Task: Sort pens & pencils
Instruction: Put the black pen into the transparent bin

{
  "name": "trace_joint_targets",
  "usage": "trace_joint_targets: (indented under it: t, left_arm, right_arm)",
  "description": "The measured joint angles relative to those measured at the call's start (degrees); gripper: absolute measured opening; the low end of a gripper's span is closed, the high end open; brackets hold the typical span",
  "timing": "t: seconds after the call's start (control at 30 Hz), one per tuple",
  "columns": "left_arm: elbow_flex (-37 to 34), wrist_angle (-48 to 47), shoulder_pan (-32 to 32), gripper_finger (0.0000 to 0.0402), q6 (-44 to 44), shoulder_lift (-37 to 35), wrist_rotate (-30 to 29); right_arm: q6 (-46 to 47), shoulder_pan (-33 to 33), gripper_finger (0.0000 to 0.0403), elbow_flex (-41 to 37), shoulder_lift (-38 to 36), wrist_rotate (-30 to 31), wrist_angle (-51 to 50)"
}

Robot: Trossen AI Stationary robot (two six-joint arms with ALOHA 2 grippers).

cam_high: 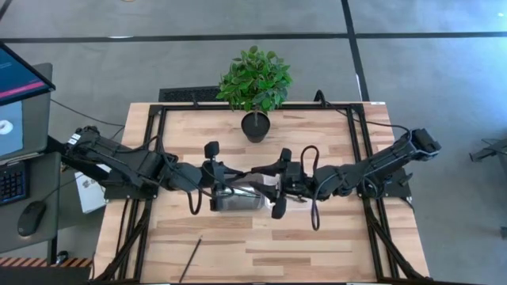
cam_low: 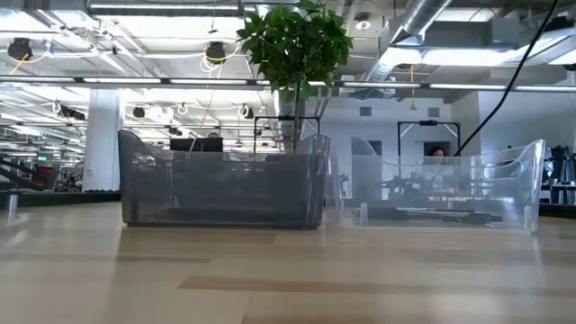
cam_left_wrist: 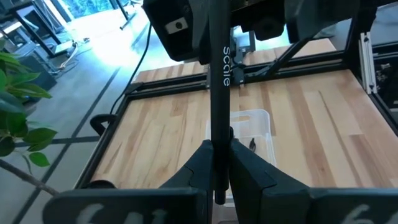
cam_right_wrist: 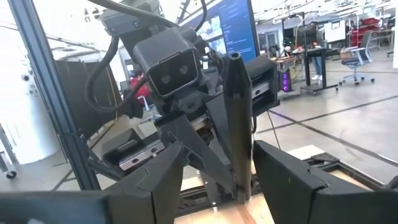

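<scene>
Between the two arms, over the middle of the surface (cam_high: 317, 245), a black pen (cam_left_wrist: 217, 118) stands up and down. The left gripper (cam_left_wrist: 214, 177) has its jaws pinched tight on the pen's lower end. The right gripper (cam_right_wrist: 214, 180) faces it with jaws spread wide on both sides of the same pen, not squeezing it. It looks like one arm is handing the pen to the other, so it can go into the right box. Below them sit a dark box (cam_low: 220, 184) and a clear box (cam_low: 441, 193) side by side. One thin pencil (cam_high: 190, 260) lies alone near the front edge, well apart from the boxes.
</scene>
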Motion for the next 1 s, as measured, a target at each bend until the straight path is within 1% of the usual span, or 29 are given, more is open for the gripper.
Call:
trace_joint_targets:
  t: [0.23,0.4,0.5,0.77,0.93,1.0]
  left_arm:
    - [0.0,0.0,0.0,0.0021,0.0,0.0,0.5]
    - [0.0,0.0,0.0,0.0021,-0.1,0.0,0.5]
    - [0.0,0.0,0.0,0.0022,-0.1,0.0,0.5]
    - [0.0,-0.2,0.0,0.0023,-1.3,0.0,0.5]
    - [0.0,-0.2,0.0,0.0023,-0.6,0.0,0.6]
    - [0.0,-0.3,0.0,0.0023,0.1,0.0,1.6]
  right_arm:
    - [-0.6,-0.7,0.0197,0.0,0.0,0.0,0.3]
    - [-0.6,-1.7,0.0168,0.0,0.0,0.0,0.3]
    - [-0.6,-2.0,0.0143,0.0,0.0,0.0,0.3]
    - [-2.8,-2.0,0.0059,0.0,0.0,0.2,0.2]
    - [-3.8,-2.0,0.0055,0.0,0.0,0.2,0.2]
    - [-3.8,-2.0,0.0055,0.0,0.0,0.2,0.0]
